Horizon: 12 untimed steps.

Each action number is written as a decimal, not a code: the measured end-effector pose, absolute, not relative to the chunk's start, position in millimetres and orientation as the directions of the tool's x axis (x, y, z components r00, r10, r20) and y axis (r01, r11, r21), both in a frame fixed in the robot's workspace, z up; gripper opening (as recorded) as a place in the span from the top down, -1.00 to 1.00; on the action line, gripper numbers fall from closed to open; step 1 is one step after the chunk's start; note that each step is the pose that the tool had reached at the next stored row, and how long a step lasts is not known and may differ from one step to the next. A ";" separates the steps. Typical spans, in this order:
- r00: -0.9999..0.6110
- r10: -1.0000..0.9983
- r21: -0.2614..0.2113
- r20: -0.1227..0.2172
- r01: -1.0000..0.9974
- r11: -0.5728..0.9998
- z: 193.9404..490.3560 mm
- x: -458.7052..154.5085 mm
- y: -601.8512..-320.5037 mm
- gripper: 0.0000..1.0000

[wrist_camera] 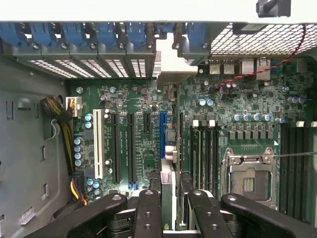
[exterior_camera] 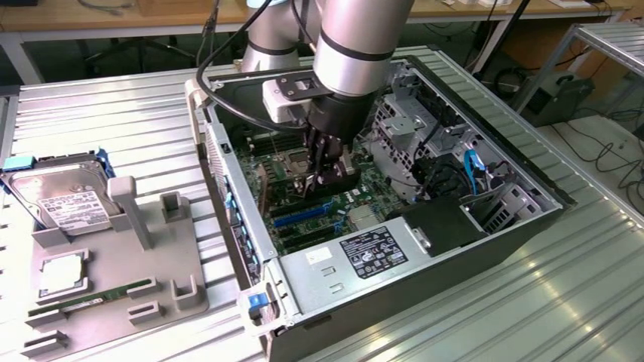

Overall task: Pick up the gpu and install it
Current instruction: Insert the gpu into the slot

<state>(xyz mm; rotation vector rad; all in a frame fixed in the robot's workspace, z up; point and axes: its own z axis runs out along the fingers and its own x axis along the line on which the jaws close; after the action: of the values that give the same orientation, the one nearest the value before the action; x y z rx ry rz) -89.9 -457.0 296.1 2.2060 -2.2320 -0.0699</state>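
A: Where is the gpu [wrist_camera: 168, 191]?

B: Edge-on between the gripper [exterior_camera: 327, 177] fingers [wrist_camera: 148, 213], which are clamped on it. In the wrist view it stands upright over the motherboard [wrist_camera: 143, 124], next to the blue slot [wrist_camera: 162, 134]. In the exterior view it is the dark card at frame centre, down inside the computer case [exterior_camera: 503, 249].

A: Any writing?

B: The power supply label [exterior_camera: 372, 253], lower centre, carries print too small to read. Same for the hard drive [exterior_camera: 65, 204] label at the left edge.

A: And the arm?

B: The arm [exterior_camera: 352, 45] comes down from top centre, wrist pointing straight into the case.
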 end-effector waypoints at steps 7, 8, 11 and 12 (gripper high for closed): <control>-0.012 -1.000 0.033 -0.020 -0.999 0.012 292.2 -96.1 -455.5 0.48; -0.012 -1.000 0.033 -0.019 -0.999 0.012 291.7 -96.5 -455.5 0.48; -0.012 -1.000 0.033 -0.015 -0.999 0.012 289.4 -97.1 -455.5 0.48; -0.012 -1.000 0.033 -0.010 -0.999 0.012 288.7 -97.4 -455.5 0.48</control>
<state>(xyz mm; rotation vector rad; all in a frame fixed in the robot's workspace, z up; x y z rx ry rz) -97.4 -455.5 288.7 2.1965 -2.2233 -0.0484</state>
